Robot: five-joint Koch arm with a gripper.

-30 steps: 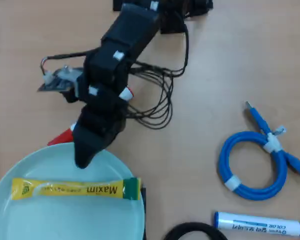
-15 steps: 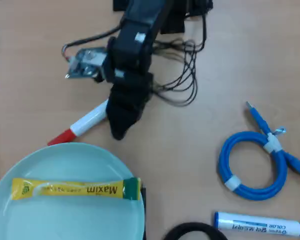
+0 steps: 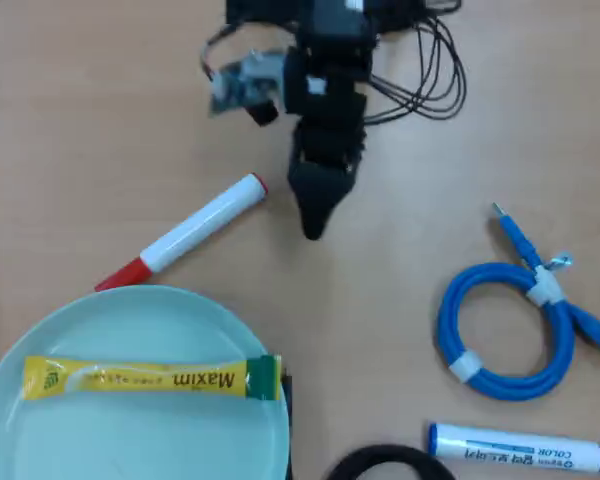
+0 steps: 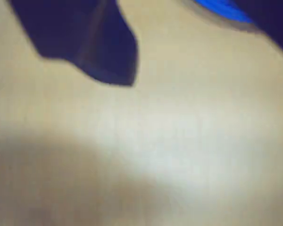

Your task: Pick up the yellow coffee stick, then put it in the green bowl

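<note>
Lay flat inside the big round pale mint-green bowl (image 3: 130, 320) at the bottom left of the overhead view: the long yellow foil coffee stick (image 3: 140, 379) with the green end and the "Maxim" letters, green end close to the bowl's right rim. Looked as if the main job was already done, judging from where the stick rested. Hung well away from the bowl, near the top middle of the overhead view: the black gripper (image 3: 315, 232), tip pointing down over the bare wooden table (image 3: 400, 170), holding nothing. Had its jaws spread open, though only one dark tip showed from above. Showed two blurry dark fingers, spread apart, and a smear of blue in the wrist view, perhaps the cable, too fuzzy to be sure. Rested between the gripper and the bowl: a white marker with a red cap (image 3: 185, 232), its red end just beside the bowl's rim. Sat well off to the right: a coiled blue cable (image 3: 510, 330) and, lower down, a second white marker with a blue cap (image 3: 525, 447). Best now to keep the arm high and clear, away from the red-capped marker, so as not to bump it into the bowl.
</note>
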